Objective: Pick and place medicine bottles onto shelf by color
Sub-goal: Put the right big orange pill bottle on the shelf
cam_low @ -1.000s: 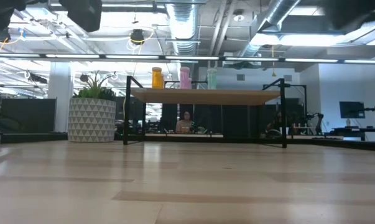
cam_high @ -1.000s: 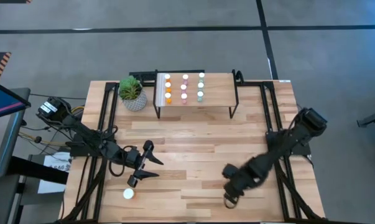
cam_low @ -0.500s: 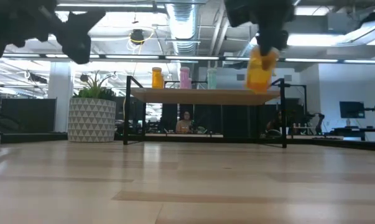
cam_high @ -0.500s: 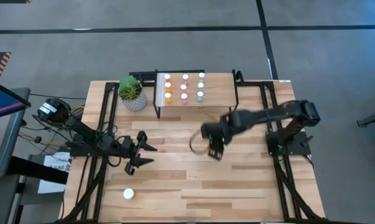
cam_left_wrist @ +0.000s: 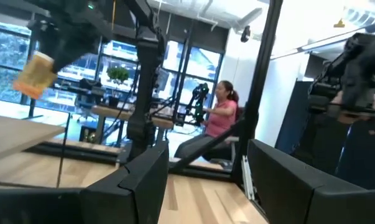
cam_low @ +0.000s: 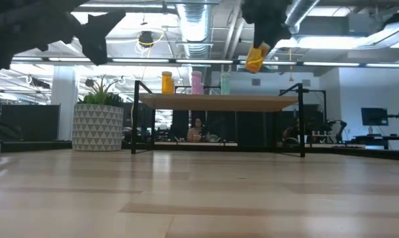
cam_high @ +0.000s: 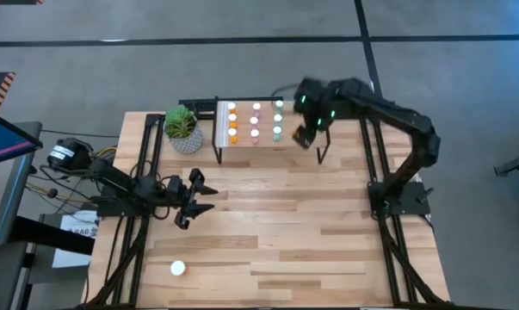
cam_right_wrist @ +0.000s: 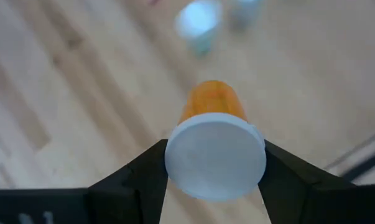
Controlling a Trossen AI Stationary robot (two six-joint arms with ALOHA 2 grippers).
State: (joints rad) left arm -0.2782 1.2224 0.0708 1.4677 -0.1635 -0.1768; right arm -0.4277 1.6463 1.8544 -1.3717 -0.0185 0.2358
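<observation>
right wrist view shows the right gripper (cam_right_wrist: 215, 163) pinching a wide orange bottle (cam_right_wrist: 212, 102) by its white cap (cam_right_wrist: 215, 155), above the shelf (cam_high: 298, 133); light, rigid, likely slippery plastic.

Hidden, cropped and smeared parts

In the low view the right gripper (cam_low: 260, 41) is cut off at twelve o'clock; the teal bottles (cam_right_wrist: 199, 22) blur in the right wrist view; the left gripper (cam_high: 193, 199) smears.
</observation>
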